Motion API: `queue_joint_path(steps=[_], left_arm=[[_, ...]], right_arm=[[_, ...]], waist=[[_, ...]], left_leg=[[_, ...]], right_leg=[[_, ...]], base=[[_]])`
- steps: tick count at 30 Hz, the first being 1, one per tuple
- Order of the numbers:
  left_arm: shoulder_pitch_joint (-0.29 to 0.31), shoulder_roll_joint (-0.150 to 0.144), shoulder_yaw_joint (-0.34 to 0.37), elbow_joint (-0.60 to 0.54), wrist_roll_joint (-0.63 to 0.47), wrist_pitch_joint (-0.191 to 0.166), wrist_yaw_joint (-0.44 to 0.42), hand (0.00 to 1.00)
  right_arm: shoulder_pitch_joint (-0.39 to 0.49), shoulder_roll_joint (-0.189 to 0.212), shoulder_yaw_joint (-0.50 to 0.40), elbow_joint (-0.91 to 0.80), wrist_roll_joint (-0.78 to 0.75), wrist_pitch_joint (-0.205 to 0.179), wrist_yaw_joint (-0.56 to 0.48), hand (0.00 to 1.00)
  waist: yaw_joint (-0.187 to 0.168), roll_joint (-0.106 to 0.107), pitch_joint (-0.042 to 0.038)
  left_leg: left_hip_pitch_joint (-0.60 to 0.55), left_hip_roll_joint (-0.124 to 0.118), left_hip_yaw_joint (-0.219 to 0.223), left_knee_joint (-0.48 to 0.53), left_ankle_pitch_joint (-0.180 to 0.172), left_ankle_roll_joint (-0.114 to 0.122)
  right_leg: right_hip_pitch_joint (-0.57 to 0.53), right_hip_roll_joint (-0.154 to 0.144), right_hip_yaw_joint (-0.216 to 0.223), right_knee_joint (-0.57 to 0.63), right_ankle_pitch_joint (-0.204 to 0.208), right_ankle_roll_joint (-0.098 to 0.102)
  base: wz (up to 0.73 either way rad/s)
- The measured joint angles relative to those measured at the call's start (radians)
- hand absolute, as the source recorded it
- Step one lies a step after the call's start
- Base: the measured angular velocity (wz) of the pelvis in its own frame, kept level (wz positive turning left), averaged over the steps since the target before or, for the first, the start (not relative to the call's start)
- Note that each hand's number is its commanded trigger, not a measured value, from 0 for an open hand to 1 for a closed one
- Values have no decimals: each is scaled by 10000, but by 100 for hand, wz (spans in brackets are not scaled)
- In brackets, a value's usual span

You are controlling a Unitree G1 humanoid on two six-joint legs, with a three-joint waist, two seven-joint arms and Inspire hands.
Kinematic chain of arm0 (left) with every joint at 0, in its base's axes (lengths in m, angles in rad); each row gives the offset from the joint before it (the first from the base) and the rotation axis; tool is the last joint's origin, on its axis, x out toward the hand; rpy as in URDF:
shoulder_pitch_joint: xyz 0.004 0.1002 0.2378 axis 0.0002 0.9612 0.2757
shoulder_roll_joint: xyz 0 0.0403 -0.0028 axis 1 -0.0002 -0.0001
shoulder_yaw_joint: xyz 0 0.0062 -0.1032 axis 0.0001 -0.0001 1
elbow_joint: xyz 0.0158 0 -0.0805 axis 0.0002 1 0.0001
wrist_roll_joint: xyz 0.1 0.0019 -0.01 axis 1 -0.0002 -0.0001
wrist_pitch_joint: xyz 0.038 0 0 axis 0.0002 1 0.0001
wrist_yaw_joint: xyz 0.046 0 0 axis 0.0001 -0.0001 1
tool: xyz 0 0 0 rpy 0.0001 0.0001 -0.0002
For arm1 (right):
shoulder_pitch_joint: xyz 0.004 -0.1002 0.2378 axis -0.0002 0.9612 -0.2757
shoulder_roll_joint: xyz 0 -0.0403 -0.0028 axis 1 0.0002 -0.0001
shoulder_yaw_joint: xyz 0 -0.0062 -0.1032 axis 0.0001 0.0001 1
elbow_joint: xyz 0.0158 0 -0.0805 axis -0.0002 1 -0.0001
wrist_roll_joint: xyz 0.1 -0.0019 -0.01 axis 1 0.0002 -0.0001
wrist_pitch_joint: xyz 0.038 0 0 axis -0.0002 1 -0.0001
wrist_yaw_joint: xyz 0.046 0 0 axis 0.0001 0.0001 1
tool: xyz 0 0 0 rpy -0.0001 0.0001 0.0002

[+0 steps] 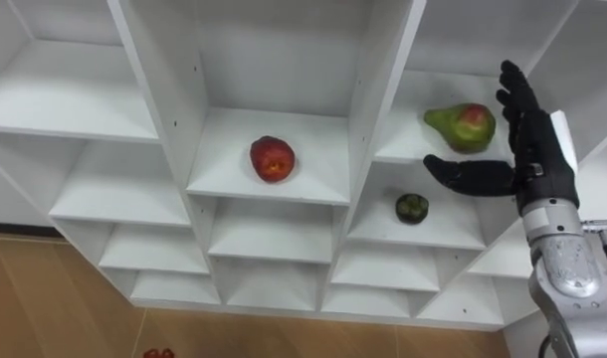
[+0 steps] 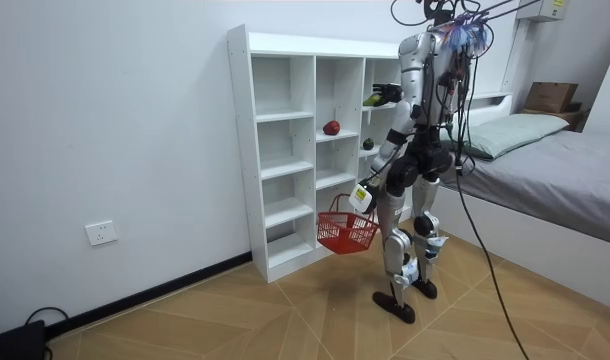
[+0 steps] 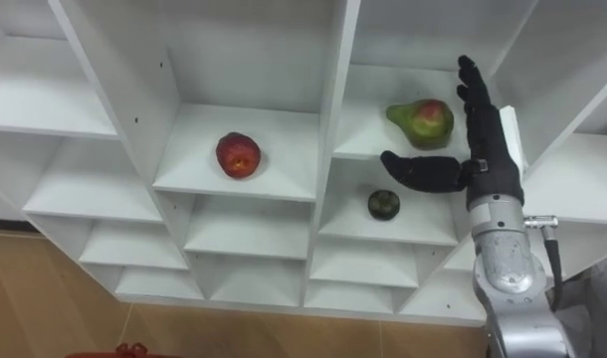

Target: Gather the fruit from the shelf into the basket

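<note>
The right hand point(image 1: 535, 149) is raised at the closet point(image 1: 375, 89), open, fingers straight and upright, thumb stretched sideways below the pear point(image 1: 463, 126), holding nothing. The pear lies on its shelf just left of the palm. A dark green fruit point(image 1: 412, 207) sits one shelf lower, a red fruit point(image 1: 272, 158) one column left. The room view adds the left hand point(image 2: 362, 195) low shut on the handle of a red basket point(image 2: 345, 232), which hangs from it
</note>
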Motion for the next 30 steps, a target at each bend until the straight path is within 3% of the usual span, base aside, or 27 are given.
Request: queue_joint_path(steps=[8,14,23,24,25,26,27,30], left_arm=[[2,12,7,-144,36,225,-6,100],[10,18,10,-281,44,322,12,100],[22,19,6,-534,43,418,16,100],[22,20,7,-534,43,417,16,100],[22,24,7,-534,39,417,16,100],[18,27,7,-534,36,417,16,100],[17,32,7,-534,26,417,16,100],[15,35,4,-534,11,417,19,100]], right_arm=[[-709,-71,-12,1057,341,199,106,0],[-786,-133,-4,1320,1241,217,445,0],[-791,-137,-4,1461,1268,229,721,0],[-791,-137,-4,1461,1269,229,729,15],[-791,-138,-4,1461,1267,229,739,39],[-791,-139,-4,1461,1267,229,740,78],[-796,-143,-5,1467,1266,227,739,100],[-850,-221,-5,1510,1254,211,694,100]], waist=[[3,-67,-41],[41,-82,-40],[43,-102,-16],[43,-106,-14],[41,-112,-12],[42,-113,-11],[42,-121,-7],[43,-127,0]], left_leg=[[-121,-31,-141,76,12,19],[-137,-11,-197,121,12,18],[-159,-37,-203,149,13,19],[-159,-38,-203,149,13,19],[-157,-42,-202,141,13,20],[-154,-42,-202,137,13,20],[-153,-44,-201,131,13,21],[-141,-44,-202,125,14,21]], right_leg=[[-5,-27,-106,-7,0,0],[-6,-40,-170,10,3,-4],[7,-111,-175,24,2,-2],[7,-112,-174,23,2,-2],[7,-112,-174,18,1,0],[7,-111,-173,17,1,0],[7,-109,-164,18,0,0],[2,-99,-149,17,0,0]], base=[[4],[3],[0],[0],[0],[0],[0],[0]])
